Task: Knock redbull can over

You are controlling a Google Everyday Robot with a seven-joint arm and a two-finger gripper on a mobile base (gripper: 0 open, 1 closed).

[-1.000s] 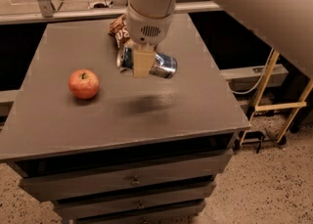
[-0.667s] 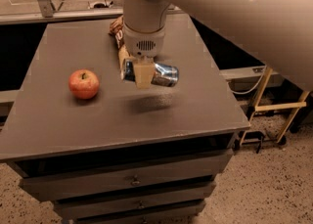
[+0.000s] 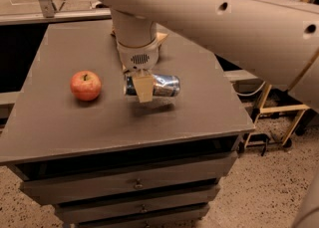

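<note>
The redbull can [image 3: 162,85] is on its side just above the dark grey table [image 3: 60,122], its silver top pointing right. My gripper [image 3: 143,86] hangs from the big white arm [image 3: 214,13] just above the table. It sits in front of the can's left-middle part and hides that part. A red apple [image 3: 85,85] stands to the left of the gripper, apart from it.
A tan corner of a chip bag [image 3: 162,37] peeks out behind the arm at the table's back. Drawers [image 3: 134,184] run below the front edge. A wooden frame [image 3: 279,117] stands on the floor to the right.
The gripper has moved down toward the table, and the can has shifted the same way with it. The apple has not moved.
</note>
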